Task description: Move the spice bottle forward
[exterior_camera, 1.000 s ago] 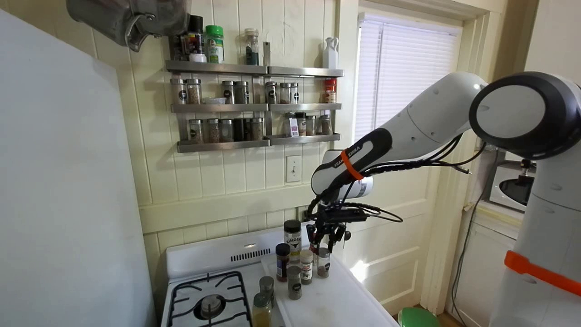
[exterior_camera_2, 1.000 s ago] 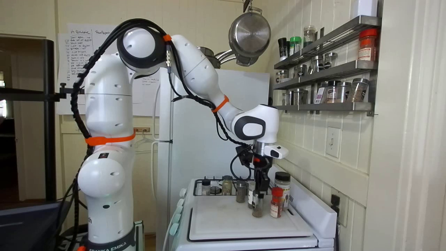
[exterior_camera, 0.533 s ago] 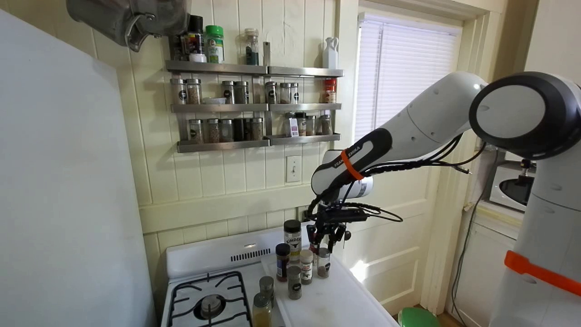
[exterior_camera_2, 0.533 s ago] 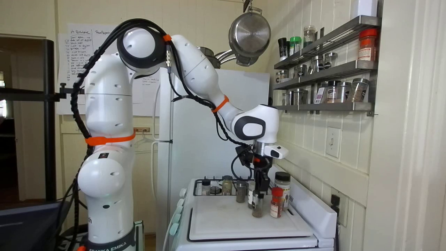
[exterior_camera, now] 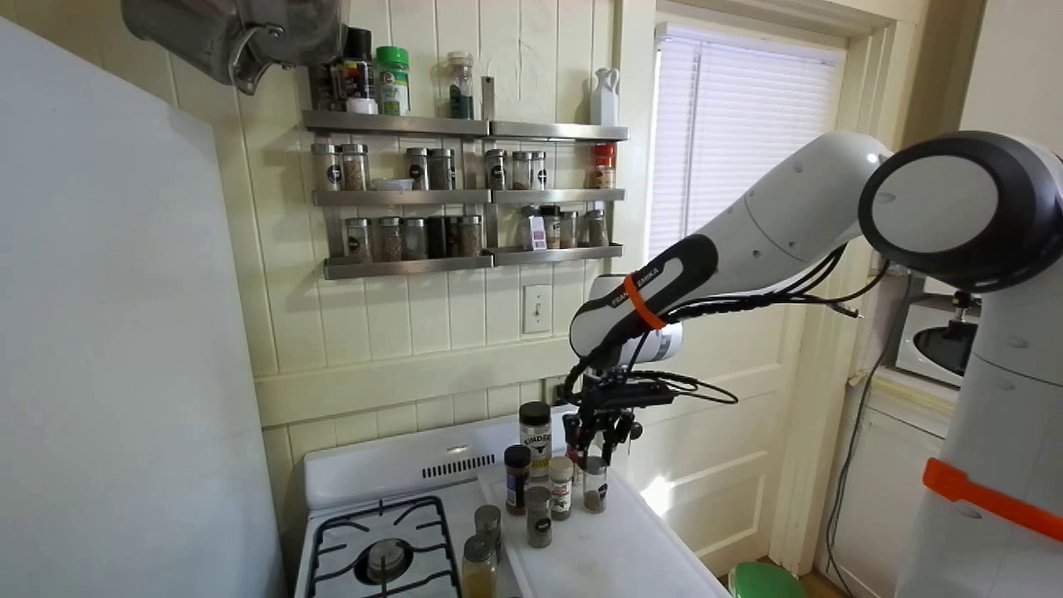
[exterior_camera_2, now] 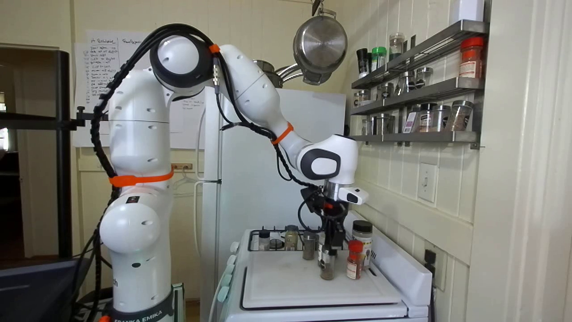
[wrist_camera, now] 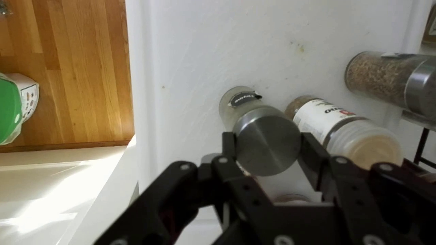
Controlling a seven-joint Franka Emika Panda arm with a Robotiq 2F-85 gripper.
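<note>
The gripper (wrist_camera: 267, 144) is clamped on the lid (wrist_camera: 269, 149) of the upright bottle (exterior_camera_2: 327, 267), located at the counter (exterior_camera_2: 286, 286), left of the red shaker (exterior_camera_2: 354, 264) in an exterior view; whether the bottle touches the counter cannot be determined.

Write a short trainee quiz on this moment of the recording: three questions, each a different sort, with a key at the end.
1. True or false: the claw is gripping the spice bottle by its base.

2. Multiple choice: in an exterior view, the neighbouring bottle, just to the picture's right of the spice bottle, is capped in: A) green; B) red; C) white.

3. Count: how many levels of metal shelves show in an exterior view?

Key: 1. False, by its metal lid. 2. B. 3. Three.
</note>
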